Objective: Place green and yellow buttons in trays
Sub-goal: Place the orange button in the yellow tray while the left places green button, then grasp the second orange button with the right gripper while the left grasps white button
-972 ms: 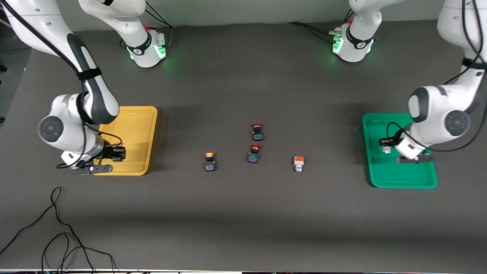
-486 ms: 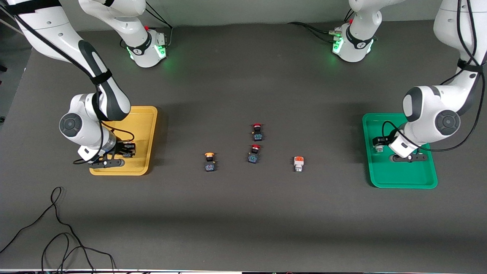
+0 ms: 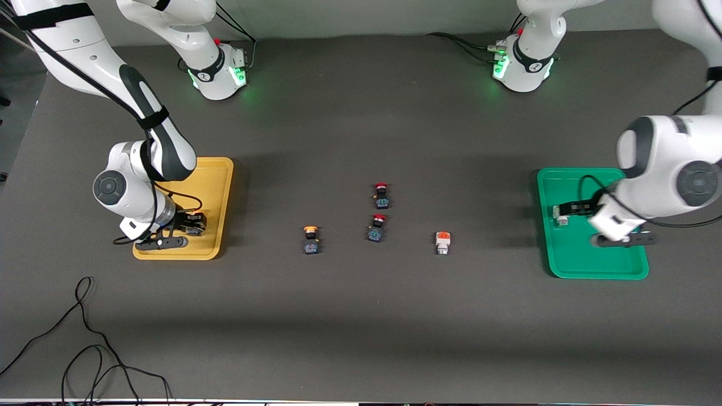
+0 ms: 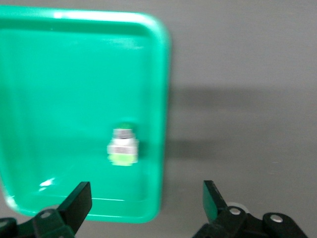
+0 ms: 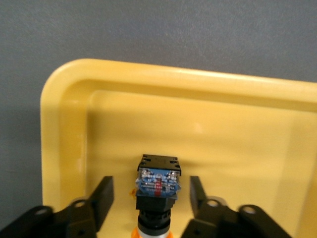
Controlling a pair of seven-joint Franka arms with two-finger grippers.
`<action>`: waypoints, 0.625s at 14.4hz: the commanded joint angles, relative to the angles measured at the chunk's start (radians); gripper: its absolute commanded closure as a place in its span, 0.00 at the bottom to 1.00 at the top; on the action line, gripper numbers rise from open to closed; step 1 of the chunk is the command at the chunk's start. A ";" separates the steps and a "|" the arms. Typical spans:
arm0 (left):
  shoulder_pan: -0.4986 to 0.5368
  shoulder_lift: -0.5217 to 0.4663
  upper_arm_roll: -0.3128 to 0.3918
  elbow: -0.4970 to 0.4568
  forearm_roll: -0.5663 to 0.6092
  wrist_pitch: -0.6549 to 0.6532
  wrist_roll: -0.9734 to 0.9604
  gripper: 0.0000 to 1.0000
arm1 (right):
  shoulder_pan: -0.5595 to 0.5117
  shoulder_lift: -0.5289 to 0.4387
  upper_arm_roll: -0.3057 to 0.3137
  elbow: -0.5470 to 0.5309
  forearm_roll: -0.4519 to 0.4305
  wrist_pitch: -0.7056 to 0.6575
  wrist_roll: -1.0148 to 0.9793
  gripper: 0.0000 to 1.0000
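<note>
The right gripper is low over the yellow tray, at the part of it nearer the front camera; in the right wrist view its fingers stand apart on either side of a yellow-capped button that lies in the tray, with a gap showing on each side, so the claw is parted and grips nothing. The left gripper hangs over the green tray; in the left wrist view its fingers are spread wide and hold nothing, and the green-capped button lies by itself on the tray floor, close to the rim that faces the middle of the table. On the dark table between the two trays, four more switches stand in the open. A second yellow-capped button sits toward the right arm's end. Two red-capped switches are near the middle, one farther from the front camera and the other just nearer than it. A white-bodied switch with an orange cap stands toward the left arm's end. All four are well apart from both trays and from both grippers. A loose black cable curls on the table near the front camera at the right arm's end, away from the switches.
</note>
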 commanded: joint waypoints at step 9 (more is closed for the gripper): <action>-0.420 0.099 0.009 0.044 0.009 0.248 -0.290 0.00 | 0.145 -0.147 0.001 0.284 0.185 -0.453 0.229 0.00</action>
